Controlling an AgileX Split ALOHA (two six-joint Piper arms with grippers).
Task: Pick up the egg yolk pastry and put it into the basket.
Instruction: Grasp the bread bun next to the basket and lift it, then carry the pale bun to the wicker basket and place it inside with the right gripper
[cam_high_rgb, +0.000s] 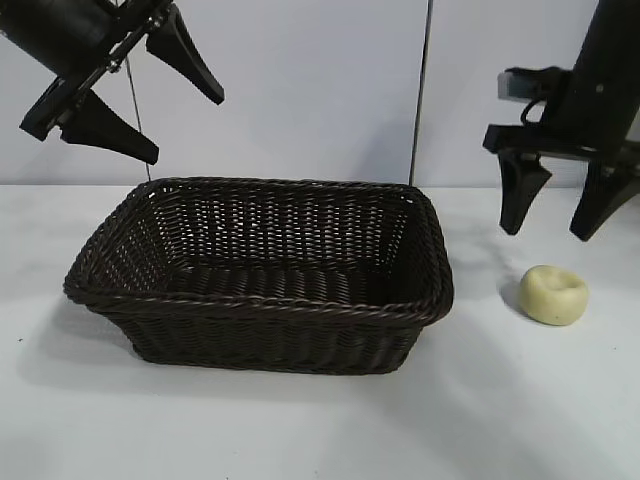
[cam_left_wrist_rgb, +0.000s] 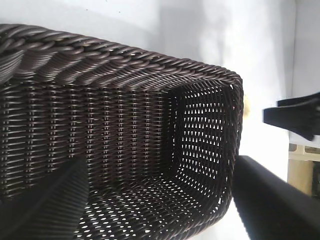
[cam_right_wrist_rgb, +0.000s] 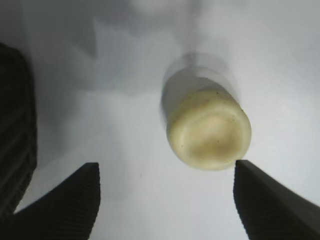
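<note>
A: White table (cam_high_rgb: 300, 430), pale wall behind. Where's the egg yolk pastry (cam_high_rgb: 553, 294)?

B: On the table just right of the basket (cam_high_rgb: 262, 270), not in it. The right gripper (cam_high_rgb: 560, 205) hangs above it, fingers spread wide, holding nothing.

A: So the approach step?

B: I'd say so. Next it needs to descend, straddle the pastry and close. The left gripper (cam_high_rgb: 150, 100) idles open above the basket's left end.
</note>
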